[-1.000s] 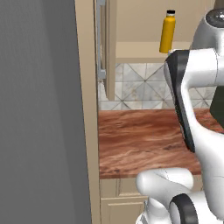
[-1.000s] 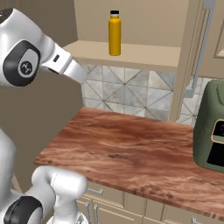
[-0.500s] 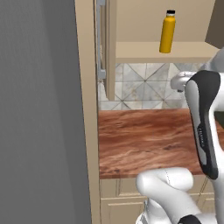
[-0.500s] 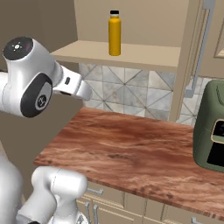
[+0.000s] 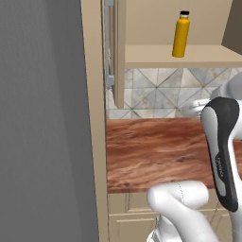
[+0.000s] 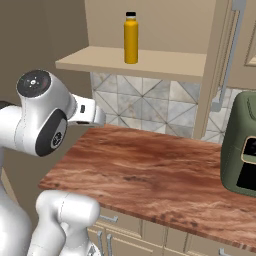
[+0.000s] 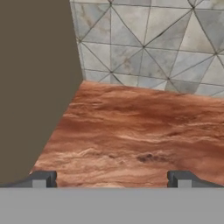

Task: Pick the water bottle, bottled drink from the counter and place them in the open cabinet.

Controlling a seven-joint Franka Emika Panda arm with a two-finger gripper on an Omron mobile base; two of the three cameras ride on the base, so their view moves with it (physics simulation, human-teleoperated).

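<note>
One wood-grain counter (image 6: 150, 170), tiled backsplash (image 6: 150, 107), beige shelf (image 6: 150, 60)

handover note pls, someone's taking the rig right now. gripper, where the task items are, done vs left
Gripper: open, empty, fingers spread wide over the bare counter, facing the tiled backsplash.
Water bottle: upright on the shelf of the open cabinet, door with the silver handle swung open. That half is done.
Bottled drink: not spotted in these views; find it first.
Also on the counter: a dark green appliance at the right end, clear of the arm.
Left: locate the bottled drink, pick it, set it on the shelf beside the water bottle.
</note>
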